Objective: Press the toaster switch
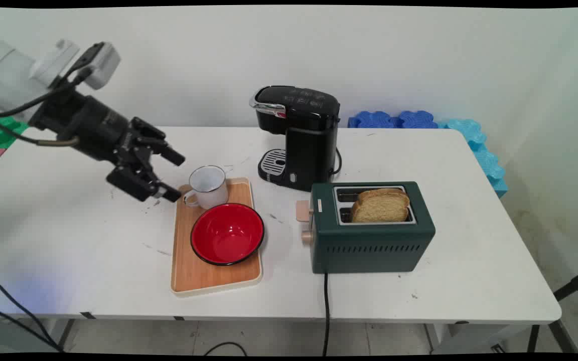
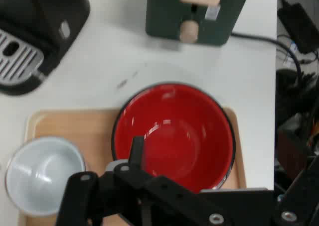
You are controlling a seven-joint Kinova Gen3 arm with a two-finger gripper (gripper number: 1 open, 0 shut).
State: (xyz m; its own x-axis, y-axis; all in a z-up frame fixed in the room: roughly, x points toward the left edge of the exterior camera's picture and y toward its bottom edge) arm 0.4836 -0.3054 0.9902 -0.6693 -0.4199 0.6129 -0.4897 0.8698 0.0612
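- The black two-finger gripper (image 1: 173,175) hangs tilted over the table's left half with its fingers spread wide and nothing between them; the lower fingertip looks close to the mug's handle in the main view, but is well above it and does not touch it.
- The small white enamel mug (image 1: 209,186) stands upright and empty at the far end of the tray, handle turned toward the gripper, so that side is the reachable one.
- The red enamel bowl with a dark rim (image 1: 227,233) sits just in front of the mug, also empty; in the hand view it fills the middle of the picture, so the hand looks toward it.
- Both rest on a rectangular light wooden tray (image 1: 203,278), which keeps them grouped.
- A black pod coffee machine (image 1: 299,135) stands behind the tray's right side, its drip grate facing the tray.
- A dark green two-slot toaster (image 1: 372,230) stands right of the tray, lever toward it, with slices of bread (image 1: 380,205) sticking up from its slots.
- Everything sits on the white table (image 1: 68,235).
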